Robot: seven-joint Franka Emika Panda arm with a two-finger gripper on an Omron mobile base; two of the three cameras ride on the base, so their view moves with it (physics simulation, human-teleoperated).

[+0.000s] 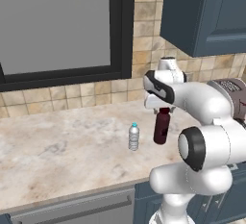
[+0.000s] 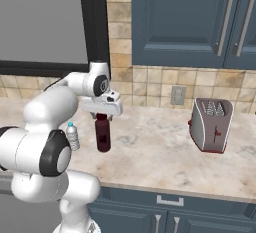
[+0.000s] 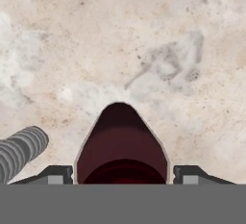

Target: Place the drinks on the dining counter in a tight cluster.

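A tall dark-red bottle [image 1: 161,128] [image 2: 103,136] stands upright on a marble counter [image 1: 57,146] backed by a tiled wall and a window. My gripper [image 1: 162,108] [image 2: 102,113] comes straight down over its top. In the hand view the two fingertips [image 3: 60,174] are open on either side of the bottle [image 3: 120,141]. A small clear water bottle [image 1: 134,137] [image 2: 73,136] [image 3: 21,151] with a blue cap stands just to the left of it, apart from the hand. The dining counter is out of view.
A red and silver toaster [image 2: 211,124] [image 1: 230,86] stands on the counter to the right. Dark blue wall cabinets [image 2: 190,17] hang above it, and a black-framed window [image 1: 57,26] sits behind at the left. The counter's front edge [image 2: 165,189] runs below the bottles.
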